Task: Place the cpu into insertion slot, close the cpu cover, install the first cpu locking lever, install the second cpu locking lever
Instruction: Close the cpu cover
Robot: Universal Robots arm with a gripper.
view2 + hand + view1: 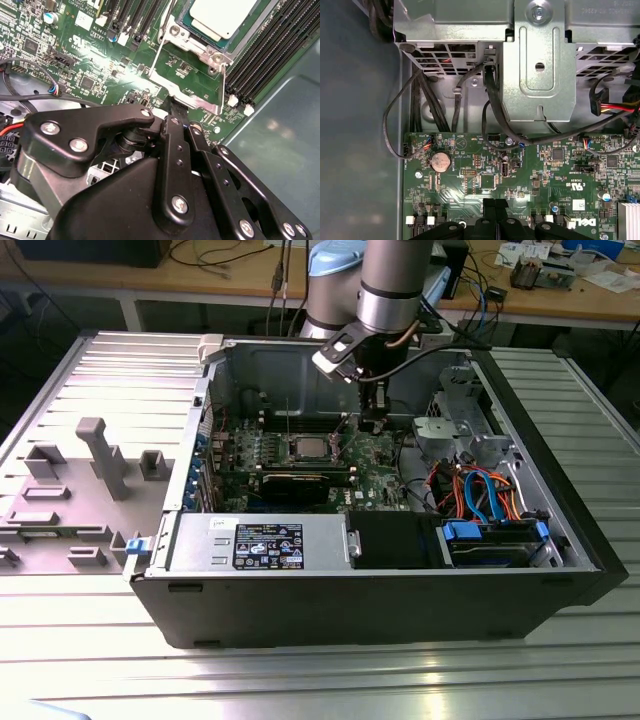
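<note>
The cpu (308, 448) sits just left of centre in the exterior view, lying flat in the insertion slot (190, 41), which you will find at the upper right of the second wrist view. Between it and the gripper (372, 423) further right, the cpu cover (197, 101) stands open off the chip, green board (185, 70) showing through its window and its free edge running crosswise to the jaws. The jaws look pressed together, their ends touching that free edge with the chip straight ahead beyond it; they do not actually pinch the edge.
</note>
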